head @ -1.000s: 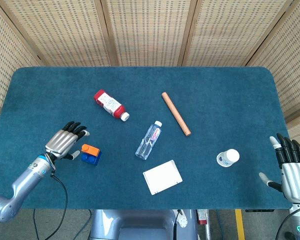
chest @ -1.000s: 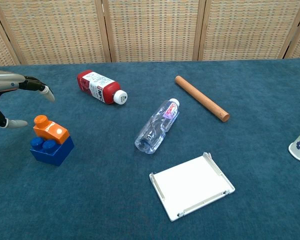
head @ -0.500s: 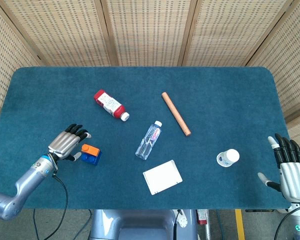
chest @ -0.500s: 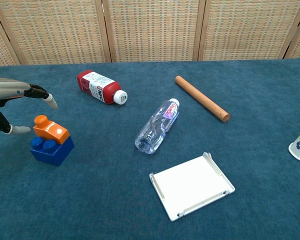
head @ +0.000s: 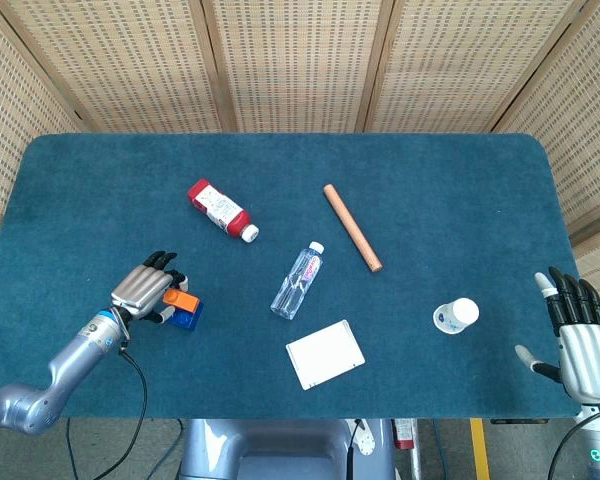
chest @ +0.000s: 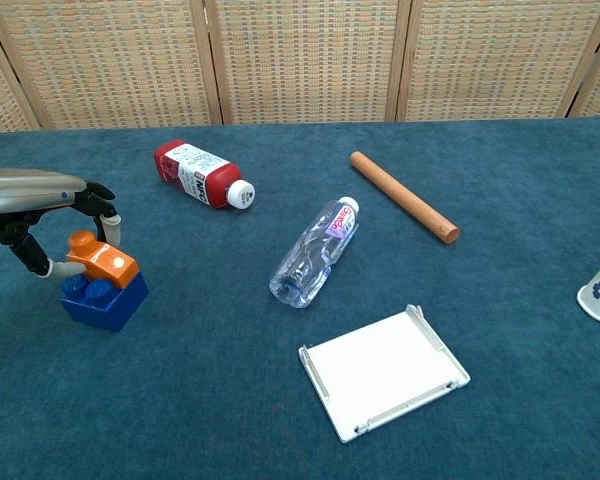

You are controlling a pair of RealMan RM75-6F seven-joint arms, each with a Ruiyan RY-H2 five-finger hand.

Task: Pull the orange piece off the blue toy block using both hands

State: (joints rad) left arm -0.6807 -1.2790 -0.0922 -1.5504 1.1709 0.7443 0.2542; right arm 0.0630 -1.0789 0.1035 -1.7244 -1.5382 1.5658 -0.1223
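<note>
Fingers (chest: 108, 222) of our left hand (head: 147, 290) are curled down around the orange piece (chest: 100, 261), one tip at its far side and another at its near-left edge — whether they truly pinch it or only touch it, we cannot tell from either view. The orange piece is seated on the blue toy block (chest: 104, 297), which stands on the bench (head: 430, 180) at about eight o'clock from the bench's middle.

The risk we judge nearest: the left hand has arrived at the part meant to come off, while nothing steadies the blue toy block. A pull now would likely lift or tip both together rather than split them, and a sideways tug could skid the block along the cloth.

Moving rightward, the red bottle (head: 220, 210) lies at one o'clock from the block, the clear bottle (head: 297, 282) at three o'clock, the wooden rod (head: 352, 227) and white tray (head: 325, 354) beyond, then a paper cup (head: 456, 316). Our right hand (head: 580, 345) hangs spread and empty at the far right edge — well apart from the block. Reaching across, it could knock over the cup or set the clear bottle rolling.
</note>
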